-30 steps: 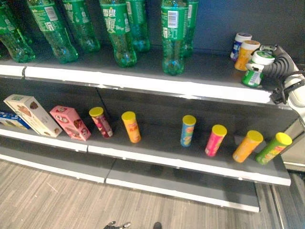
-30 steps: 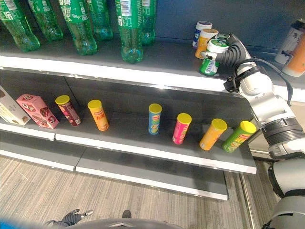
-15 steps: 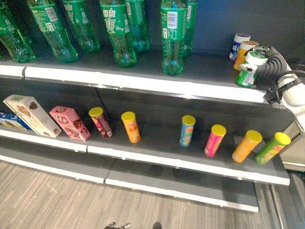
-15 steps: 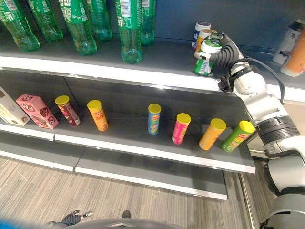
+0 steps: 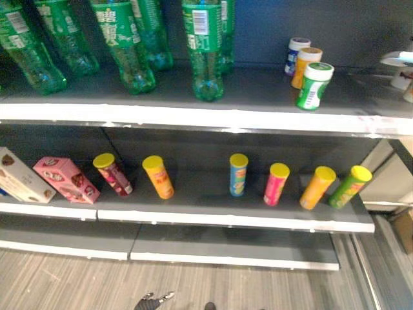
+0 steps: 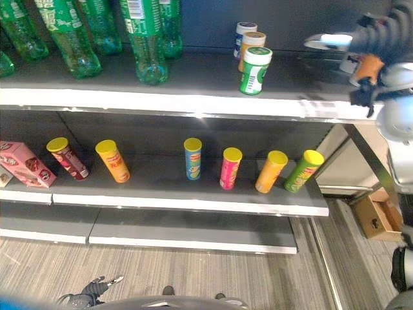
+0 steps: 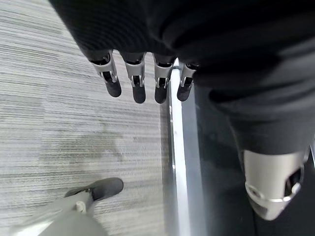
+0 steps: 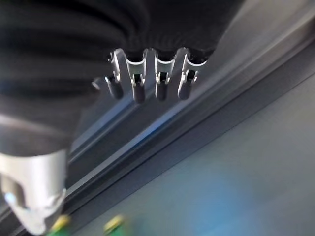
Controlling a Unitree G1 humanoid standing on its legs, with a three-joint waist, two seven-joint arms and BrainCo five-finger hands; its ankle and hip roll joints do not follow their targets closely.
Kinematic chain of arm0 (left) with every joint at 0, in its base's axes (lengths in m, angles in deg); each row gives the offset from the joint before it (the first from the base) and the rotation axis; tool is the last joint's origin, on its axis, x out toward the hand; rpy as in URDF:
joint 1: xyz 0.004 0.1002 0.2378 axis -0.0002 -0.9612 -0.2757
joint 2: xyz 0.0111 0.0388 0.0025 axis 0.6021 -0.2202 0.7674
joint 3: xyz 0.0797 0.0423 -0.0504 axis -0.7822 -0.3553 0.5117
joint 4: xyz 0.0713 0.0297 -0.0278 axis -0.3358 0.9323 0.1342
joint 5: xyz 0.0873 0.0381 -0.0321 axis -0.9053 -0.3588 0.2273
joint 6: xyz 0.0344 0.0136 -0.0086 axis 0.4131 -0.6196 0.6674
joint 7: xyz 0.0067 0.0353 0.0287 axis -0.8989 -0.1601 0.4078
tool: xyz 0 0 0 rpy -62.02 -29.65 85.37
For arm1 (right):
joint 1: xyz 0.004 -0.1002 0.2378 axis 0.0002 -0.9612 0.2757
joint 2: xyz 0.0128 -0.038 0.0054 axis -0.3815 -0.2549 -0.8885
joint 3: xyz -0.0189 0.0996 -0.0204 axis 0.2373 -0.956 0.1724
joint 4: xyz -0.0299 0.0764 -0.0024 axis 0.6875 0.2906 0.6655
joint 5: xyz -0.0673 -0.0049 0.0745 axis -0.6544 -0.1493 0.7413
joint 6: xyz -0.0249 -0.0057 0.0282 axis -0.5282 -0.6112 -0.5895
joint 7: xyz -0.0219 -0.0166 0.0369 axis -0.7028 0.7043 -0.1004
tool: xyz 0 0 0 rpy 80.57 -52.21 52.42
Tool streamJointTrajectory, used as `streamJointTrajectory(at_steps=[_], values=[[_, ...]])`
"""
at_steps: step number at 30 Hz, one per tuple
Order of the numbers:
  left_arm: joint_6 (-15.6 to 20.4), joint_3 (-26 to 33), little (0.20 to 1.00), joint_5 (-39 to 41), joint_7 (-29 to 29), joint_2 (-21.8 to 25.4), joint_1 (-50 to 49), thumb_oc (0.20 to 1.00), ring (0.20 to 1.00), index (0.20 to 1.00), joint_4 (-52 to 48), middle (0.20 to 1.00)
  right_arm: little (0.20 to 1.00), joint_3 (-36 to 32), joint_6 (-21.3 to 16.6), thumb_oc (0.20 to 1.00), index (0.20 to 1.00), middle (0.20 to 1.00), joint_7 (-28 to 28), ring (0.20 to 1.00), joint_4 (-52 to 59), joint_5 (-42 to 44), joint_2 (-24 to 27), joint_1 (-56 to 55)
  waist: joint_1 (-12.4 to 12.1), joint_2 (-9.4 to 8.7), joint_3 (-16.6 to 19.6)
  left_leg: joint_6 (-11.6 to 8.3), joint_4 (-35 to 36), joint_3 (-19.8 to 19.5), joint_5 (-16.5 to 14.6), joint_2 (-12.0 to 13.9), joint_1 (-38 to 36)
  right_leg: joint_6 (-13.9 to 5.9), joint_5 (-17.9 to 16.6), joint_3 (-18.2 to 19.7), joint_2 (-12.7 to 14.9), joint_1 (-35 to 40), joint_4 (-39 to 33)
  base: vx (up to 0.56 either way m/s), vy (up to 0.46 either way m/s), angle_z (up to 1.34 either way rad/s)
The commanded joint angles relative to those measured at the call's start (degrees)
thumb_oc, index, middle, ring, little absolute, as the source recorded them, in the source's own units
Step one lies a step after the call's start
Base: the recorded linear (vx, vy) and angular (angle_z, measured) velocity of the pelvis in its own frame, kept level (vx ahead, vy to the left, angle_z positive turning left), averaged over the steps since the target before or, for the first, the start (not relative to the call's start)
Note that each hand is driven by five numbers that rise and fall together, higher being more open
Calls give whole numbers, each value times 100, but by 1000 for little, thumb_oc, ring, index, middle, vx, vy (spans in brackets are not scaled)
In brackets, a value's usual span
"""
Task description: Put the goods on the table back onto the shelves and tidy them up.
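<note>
Now the green-and-white jar [image 6: 255, 70] stood upright on the top shelf [image 6: 193, 100], long axis vertical, just in front of an orange jar [image 6: 250, 46] and a white-and-blue jar [image 6: 244, 31] and free of any hand. The right hand [image 8: 147, 78] was off to the jar's right, at the far right end of that shelf, well apart from it. In its own wrist view the fingers [image 8: 162, 91] hung straight in a row, holding nothing; so, open and empty. The left hand [image 7: 142, 78] hung low over the floor, fingers relaxed and apart, nothing in it. The right hand was plainly the nearer one to the top shelf; judged that any further straightening of the jar would fall to it, reaching leftward along the shelf.

Surface: dark shelf boards with pale front edges. Green bottles [image 5: 205, 45] crowded the left and middle of the top shelf. Middle shelf [image 5: 226, 216] carried a row of yellow-lidded tubes [image 5: 238, 174], some leaning, plus a pink box [image 5: 66, 179] and a pale box [image 5: 22, 184] at the left end. The bottom shelf looked bare.

Room: grey wood-grain floor [image 6: 193, 278]; a small cardboard box [image 6: 376, 217] sat on it beyond the shelving's right end. A shoe [image 7: 98, 188] showed on the floor near the left hand.
</note>
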State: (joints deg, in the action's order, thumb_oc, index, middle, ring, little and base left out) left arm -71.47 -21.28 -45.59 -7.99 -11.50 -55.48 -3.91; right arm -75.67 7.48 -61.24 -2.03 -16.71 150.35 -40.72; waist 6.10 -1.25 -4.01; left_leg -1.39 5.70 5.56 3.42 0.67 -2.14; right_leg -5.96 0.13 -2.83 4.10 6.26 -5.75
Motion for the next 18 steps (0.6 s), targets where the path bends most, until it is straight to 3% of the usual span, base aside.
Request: streamJointTrajectory(at_steps=[1,8,9,11,13,16,18], values=[[85,-186,1000,-36,84,247,337,1000,1000,1000,173,1000,1000,-71,-113,1000,1000,1000,140,1000,120,-195,-174,53,-172,-225,49,-137,-79,116,-910,177,-517,-553,-165,-9,551,-557,370,-7,142,-27],[115,-329,1000,-263,3,252,552,1000,1000,1000,5,1000,1000,-733,-73,1000,1000,1000,98,1000,380,-432,-683,-1157,262,-318,-160,57,-70,579,-1008,59,-532,-737,-419,639,502,-1109,607,-38,134,-44],[115,-341,1000,-264,3,260,555,1000,1000,1000,6,1000,1000,-763,-71,1000,1000,1000,94,1000,396,-434,-693,-1189,225,-325,-149,57,-70,604,-1011,59,-525,-738,-417,667,497,-1137,622,-140,51,-77],[113,-422,1000,-405,16,265,688,1000,1000,1000,-56,1000,1000,-949,-11,1000,1000,1000,99,1000,407,-503,-1090,-1663,415,-412,-342,87,-70,897,-956,123,-418,-862,-708,841,343,-1546,784,-173,22,-77],[106,-434,1000,-465,2,284,691,1000,1000,1000,-159,1000,1000,-985,-17,1000,1000,1000,69,1000,462,-490,-1297,-1894,450,-354,-396,112,-72,1095,-933,214,-378,-833,-576,645,365,-1574,905,-119,10,-62],[96,-426,1000,-455,-20,288,733,1000,1000,1000,-280,1000,1000,-1074,-30,1000,1000,1000,-57,1000,636,-444,-1539,-2227,399,-248,-432,120,-100,1384,-845,368,-252,-622,-248,150,624,-1404,1187,-153,-5,-94],[88,-406,1000,-417,-27,294,758,1000,1000,1000,-319,1000,1000,-1120,-43,1000,1000,1000,-96,1000,687,-404,-1642,-2312,373,-227,-386,117,-131,1592,-810,459,-172,-601,-189,-31,814,-1263,1320,-143,-66,-96]])
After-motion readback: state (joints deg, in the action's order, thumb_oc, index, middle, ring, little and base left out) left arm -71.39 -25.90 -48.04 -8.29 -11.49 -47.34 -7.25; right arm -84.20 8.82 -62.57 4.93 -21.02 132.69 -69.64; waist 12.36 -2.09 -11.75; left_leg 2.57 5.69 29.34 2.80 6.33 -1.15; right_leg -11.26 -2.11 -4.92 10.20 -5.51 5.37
